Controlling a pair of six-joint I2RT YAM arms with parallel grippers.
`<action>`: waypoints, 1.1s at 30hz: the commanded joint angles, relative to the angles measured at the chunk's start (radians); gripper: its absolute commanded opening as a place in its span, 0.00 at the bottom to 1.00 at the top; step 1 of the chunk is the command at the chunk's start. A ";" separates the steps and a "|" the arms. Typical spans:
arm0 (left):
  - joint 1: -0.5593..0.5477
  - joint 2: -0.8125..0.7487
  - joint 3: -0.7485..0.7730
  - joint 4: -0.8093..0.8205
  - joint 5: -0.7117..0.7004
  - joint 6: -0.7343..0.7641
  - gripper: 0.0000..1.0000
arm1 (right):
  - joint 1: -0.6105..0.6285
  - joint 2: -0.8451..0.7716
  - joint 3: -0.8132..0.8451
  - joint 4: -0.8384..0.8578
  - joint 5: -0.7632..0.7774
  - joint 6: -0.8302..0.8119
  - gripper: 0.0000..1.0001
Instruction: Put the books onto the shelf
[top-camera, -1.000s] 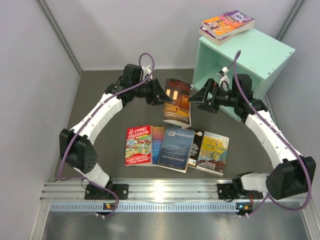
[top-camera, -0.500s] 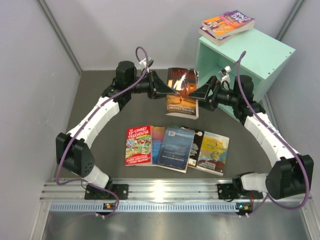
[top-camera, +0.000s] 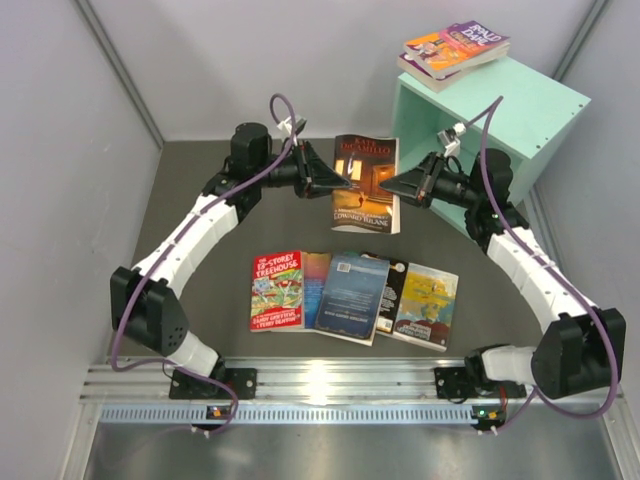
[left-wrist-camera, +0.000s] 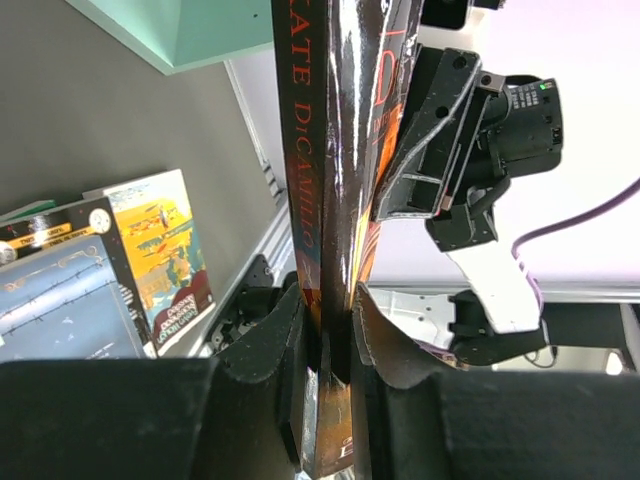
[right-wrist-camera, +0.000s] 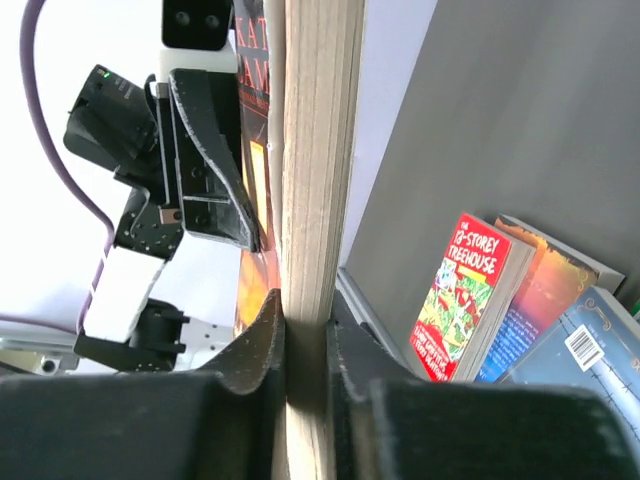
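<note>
Dark book (top-camera: 365, 185), left of shelf (top-camera: 530, 105): left fingers (left-wrist-camera: 290, 340) clamped on spine side, right fingers (right-wrist-camera: 262, 345) clamped on page edge. Right fingers nearer shelf opening.

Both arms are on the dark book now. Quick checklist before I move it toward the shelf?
1. Left gripper jaws shut on the dark book at its spine edge: ok.
2. Right gripper jaws shut on its page edge: ok.
3. Dark book lifted clear of the row of books lying below it: ok.
4. Bare space on top of the shelf beside the stacked books: ok.
5. Shelf interior free: cannot tell, the arm hides it.
</note>
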 joint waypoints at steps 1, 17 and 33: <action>-0.009 -0.029 0.065 -0.071 -0.022 0.109 0.04 | -0.006 -0.018 0.037 0.084 -0.023 0.010 0.00; 0.032 -0.119 0.039 -0.460 -0.424 0.330 0.90 | -0.134 0.281 0.697 0.043 0.020 0.062 0.00; 0.037 -0.264 -0.231 -0.385 -0.427 0.256 0.85 | -0.239 0.678 1.225 -0.006 0.583 0.271 0.00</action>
